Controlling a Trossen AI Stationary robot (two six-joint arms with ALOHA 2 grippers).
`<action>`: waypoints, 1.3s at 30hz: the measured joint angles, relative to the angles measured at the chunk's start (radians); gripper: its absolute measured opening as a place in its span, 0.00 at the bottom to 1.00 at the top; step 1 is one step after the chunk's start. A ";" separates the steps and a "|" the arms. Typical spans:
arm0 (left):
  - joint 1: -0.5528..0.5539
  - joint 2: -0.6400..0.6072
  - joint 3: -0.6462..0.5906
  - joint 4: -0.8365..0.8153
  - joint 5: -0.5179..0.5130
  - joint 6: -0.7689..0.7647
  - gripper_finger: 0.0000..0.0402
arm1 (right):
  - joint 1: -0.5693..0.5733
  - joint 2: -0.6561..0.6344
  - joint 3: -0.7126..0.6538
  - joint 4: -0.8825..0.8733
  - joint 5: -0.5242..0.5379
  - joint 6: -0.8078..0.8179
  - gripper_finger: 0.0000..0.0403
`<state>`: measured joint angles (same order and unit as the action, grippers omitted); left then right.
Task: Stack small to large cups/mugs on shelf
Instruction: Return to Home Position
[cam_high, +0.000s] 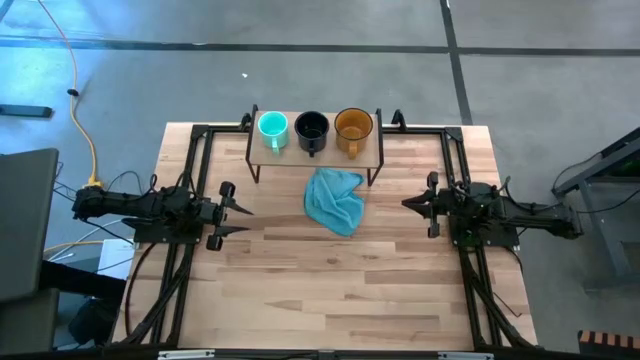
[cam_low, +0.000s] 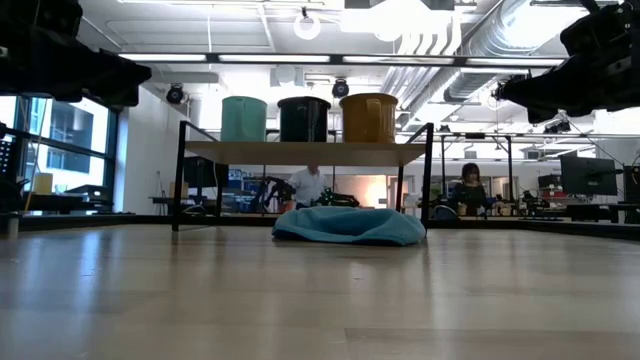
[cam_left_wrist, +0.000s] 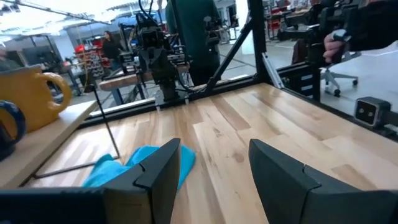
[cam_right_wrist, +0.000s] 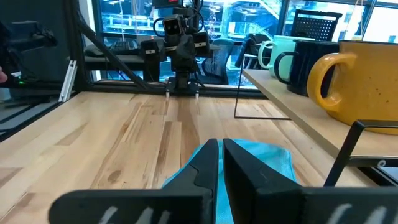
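Three mugs are standing in a row on the shelf, handles toward the tabletop's middle. They are running from the teal mug on the left tool's side, through the dark mug, to the yellow mug on the right tool's side. That order is going from smallest to largest, so I am judging the placing work done, with nothing left for either arm to carry.

The left tool is hanging above the tabletop with its fingers partly open and nothing between them. It is pointing across at the other arm, and the shelf is sitting off to one side of its line. The right tool is facing back at it with its fingers drawn almost together, also gripping nothing.

A blue cloth is lying crumpled between the two tools, just beside the shelf's front legs. It is not part of the job, and neither tool is touching it.

I am reading both arms as parked well apart from the shelf so the mugs are not at risk of a knock. My only concern is the cloth in the middle, under the line between the tools, if either tool dips low.
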<state>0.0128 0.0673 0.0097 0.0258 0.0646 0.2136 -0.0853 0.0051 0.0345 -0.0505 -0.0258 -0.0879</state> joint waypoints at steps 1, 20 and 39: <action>0.000 0.000 0.000 0.003 -0.002 0.010 0.45 | 0.000 0.000 0.000 0.000 0.000 0.001 0.04; 0.000 0.006 0.000 -0.015 -0.057 -0.102 0.45 | 0.000 0.000 0.000 -0.003 0.019 -0.003 0.04; 0.000 0.136 0.000 -0.015 -0.054 -0.171 0.45 | 0.000 0.000 0.000 -0.003 0.026 0.028 0.04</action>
<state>0.0128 0.2035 0.0097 0.0113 0.0108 0.0422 -0.0853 0.0054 0.0345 -0.0532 0.0002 -0.0601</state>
